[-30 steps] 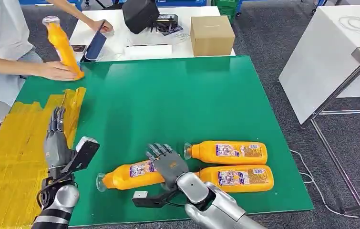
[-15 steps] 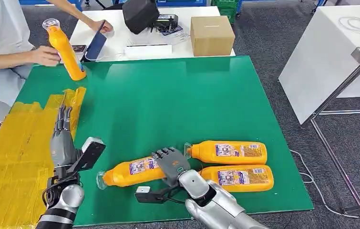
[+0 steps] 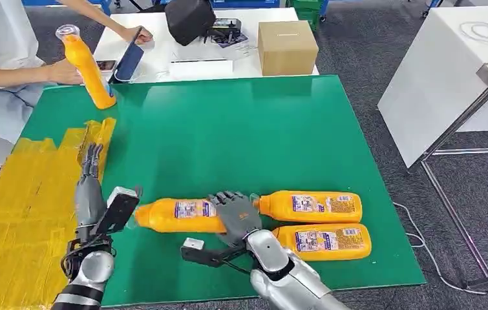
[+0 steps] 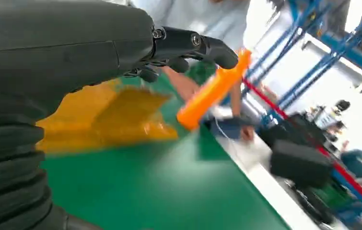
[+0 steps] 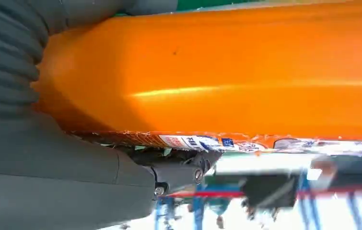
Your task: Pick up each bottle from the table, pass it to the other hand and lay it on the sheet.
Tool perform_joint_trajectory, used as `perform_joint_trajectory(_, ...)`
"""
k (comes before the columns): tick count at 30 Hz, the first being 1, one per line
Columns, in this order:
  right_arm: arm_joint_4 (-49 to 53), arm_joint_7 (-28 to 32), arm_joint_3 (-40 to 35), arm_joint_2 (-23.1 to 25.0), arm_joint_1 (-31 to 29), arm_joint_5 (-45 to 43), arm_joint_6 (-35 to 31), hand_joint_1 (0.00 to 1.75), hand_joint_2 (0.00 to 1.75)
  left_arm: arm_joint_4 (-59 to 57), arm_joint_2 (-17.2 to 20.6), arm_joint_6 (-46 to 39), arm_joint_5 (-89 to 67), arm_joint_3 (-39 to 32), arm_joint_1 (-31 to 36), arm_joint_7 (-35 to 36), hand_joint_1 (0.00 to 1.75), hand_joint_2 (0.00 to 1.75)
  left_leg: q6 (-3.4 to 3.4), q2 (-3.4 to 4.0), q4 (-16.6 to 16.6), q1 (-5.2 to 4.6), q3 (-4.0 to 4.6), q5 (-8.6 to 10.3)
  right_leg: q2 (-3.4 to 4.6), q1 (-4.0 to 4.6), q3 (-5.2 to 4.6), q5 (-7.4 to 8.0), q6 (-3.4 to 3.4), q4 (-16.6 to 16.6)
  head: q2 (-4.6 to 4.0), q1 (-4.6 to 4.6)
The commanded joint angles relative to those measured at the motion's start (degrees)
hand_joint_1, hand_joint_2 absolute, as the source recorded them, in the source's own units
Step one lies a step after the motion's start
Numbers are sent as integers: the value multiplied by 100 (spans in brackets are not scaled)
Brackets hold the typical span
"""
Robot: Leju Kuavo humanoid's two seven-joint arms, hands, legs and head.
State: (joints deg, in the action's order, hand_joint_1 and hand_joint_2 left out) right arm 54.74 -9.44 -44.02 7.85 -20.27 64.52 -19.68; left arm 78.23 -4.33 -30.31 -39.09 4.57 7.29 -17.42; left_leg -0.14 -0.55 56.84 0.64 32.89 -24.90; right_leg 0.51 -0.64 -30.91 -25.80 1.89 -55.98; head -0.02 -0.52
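Head view: since 0.5 s ago my right hand (image 3: 236,216) has swung the orange juice bottle (image 3: 180,216) level, cap twd my left hand (image 3: 90,169), which waits fingers straight, holding nothing, over yellow sheet (image 3: 15,206).
L wrist: person's bottle (image 4: 212,91) stands beyond.
R wrist: bottle's body seated in my grip; keep it level for handover.

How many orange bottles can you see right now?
4: one in the right hand, two lying beside it, one upright, held by a person at the far-left corner.
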Motion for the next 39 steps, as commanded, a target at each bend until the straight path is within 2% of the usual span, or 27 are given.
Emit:
perform_joint_trajectory(1, 1206, 665, 1220, 61, 580, -396, -1109, 175, 175, 1007, -256, 436, 1652, 7, -278, -677, 0, 175, 3, -12, 2, 1, 2, -4, -14, 2, 6, -6, -2, 1, 0, 4)
perform_joint_trajectory(6, 1406, 1153, 1444, 148, 743, -687, -1565, 175, 175, 1237, -458, 41, 2460, -296, -297, -977, 0, 175, 5, 0, 7, 2, 3, -11, -6, 4, 9, -8, -4, 0, 0, 2)
perform_joint_trajectory(21, 1392, 1173, 1455, 150, 747, -693, -1574, 175, 175, 1211, -412, 39, 2516, -323, -282, -993, 0, 175, 3, 0, -3, -2, 0, -3, -3, -1, 6, -2, -2, 3, 0, 2)
perform_joint_trajectory(24, 1358, 1260, 1515, 175, 762, -776, -1715, 175, 175, 1173, -472, 17, 3005, -484, -254, -1003, 0, 175, 3, 2, -4, -3, -4, -4, -3, -1, 11, -3, -4, 4, 0, 2)
perform_joint_trajectory(26, 1362, 1268, 1572, 155, 784, -842, -1799, 175, 175, 1034, -379, 515, 3639, -486, -198, -646, 0, 175, 3, 2, -4, -1, -4, -4, -3, 1, 11, -2, -5, 5, 0, 2)
perform_joint_trajectory(30, 1460, 1552, 1684, 83, 892, -1156, -1989, 173, 175, 291, 123, 2825, 5248, -129, -29, 429, 0, 175, 2, -10, -13, -3, -11, 2, -14, -1, 18, -2, -6, 12, 0, 2)
perform_joint_trajectory(33, 1485, 2023, 1664, 126, 840, -1799, -1974, 175, 175, 82, 361, 4251, 5758, 289, -116, 452, 0, 175, 3, -6, -15, -5, -21, -1, -10, -3, 25, -1, -7, 14, 0, 4)
perform_joint_trajectory(37, 1444, 2086, 1673, 143, 711, -1975, -1867, 159, 175, 282, 376, 4927, 6001, 699, -217, 506, 0, 175, 4, 22, -11, -2, -30, -14, 8, 2, 31, -5, -10, 12, 0, 2)
perform_joint_trajectory(39, 1380, 2085, 1701, 130, 652, -2022, -1806, 161, 175, 392, 386, 5002, 6003, 876, -229, 520, 0, 175, 2, -2, -5, 1, -10, -5, -12, 3, 14, -6, -6, 8, 0, 4)
